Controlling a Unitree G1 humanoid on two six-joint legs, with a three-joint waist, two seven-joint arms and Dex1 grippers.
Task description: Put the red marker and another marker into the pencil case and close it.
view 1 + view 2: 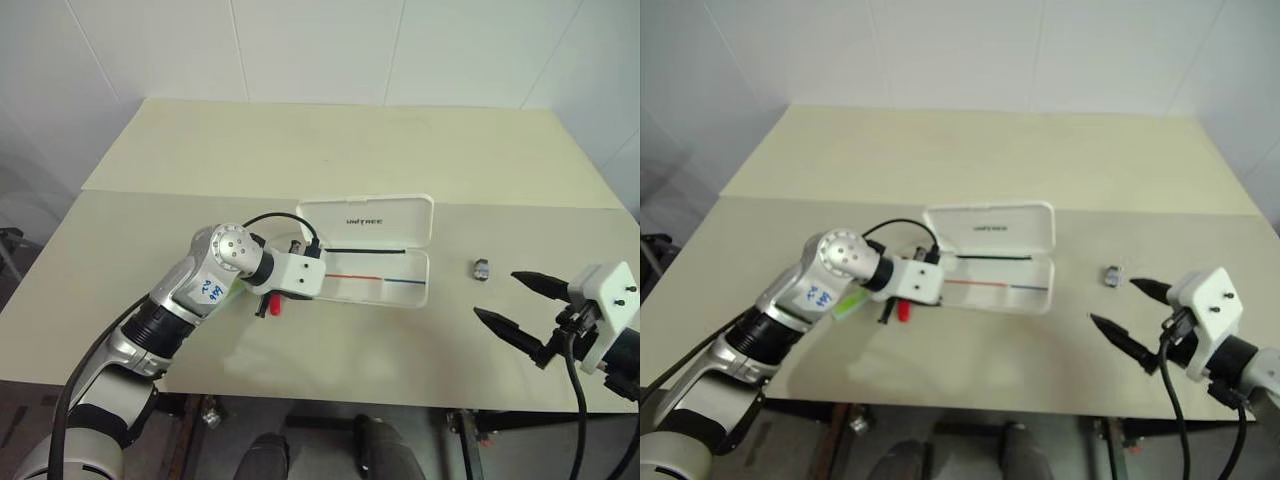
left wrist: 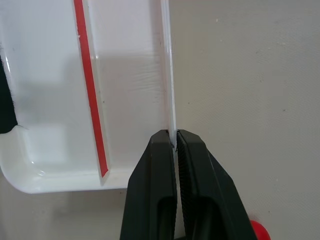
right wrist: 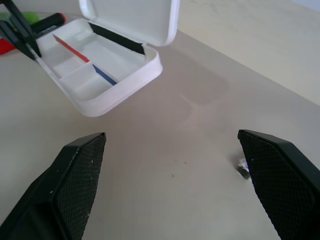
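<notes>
The white pencil case [image 1: 420,285] lies open at mid-table, its lid [image 1: 365,218] raised at the back, a red and blue stripe inside. My left gripper [image 2: 174,137] is shut, with the thin front wall of the case [image 2: 169,75] pinched between its tips near the case's left end. Just beside that end lie the red marker [image 3: 47,22], partly under my left wrist, and the light green marker [image 1: 850,303]. My right gripper [image 1: 497,294] stands open with nothing in it, to the right of the case and above the table.
A small grey object [image 1: 481,268] lies on the table between the case and my right gripper. The table's front edge [image 1: 400,400] runs close below both arms. A second table [image 1: 350,140] joins at the back.
</notes>
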